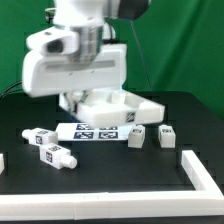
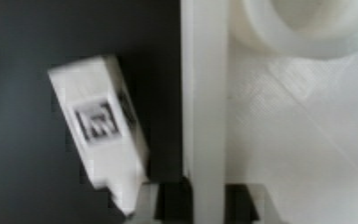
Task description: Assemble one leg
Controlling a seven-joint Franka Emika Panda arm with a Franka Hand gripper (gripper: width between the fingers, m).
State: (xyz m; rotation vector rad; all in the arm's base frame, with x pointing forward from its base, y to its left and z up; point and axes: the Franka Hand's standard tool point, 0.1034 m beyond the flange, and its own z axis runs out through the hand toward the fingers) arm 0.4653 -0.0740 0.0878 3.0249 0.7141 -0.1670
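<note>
From where I stand the arm [image 1: 75,60] fills the back of the table [image 1: 110,195], bent low over the big white square panel [image 1: 125,104]. An L-shaped bar [image 1: 200,172] lies at the exterior view's right; the marker board [image 1: 95,131] sits partly hidden beneath the panel. Four legs lie loose on the dark top, none fitted yet: two at the exterior view's left [image 1: 38,136] and two toward its right [image 1: 135,138].

In the blurred wrist view one leg [image 2: 101,120] lies on its side just beside the panel's edge; I cannot say which of the four it is. The gripper [image 2: 208,203] is narrow, a finger either side of the panel's rim; whether it truly pinches the rim I cannot tell.

My guess is that the panel is being placed before any leg goes in — a round socket [image 2: 318,30] shows near its corner. To do it well, keep the fingers square on the rim; move the panel slowly, so it does not sweep the neighbouring leg; leave the socket open and reachable.
</note>
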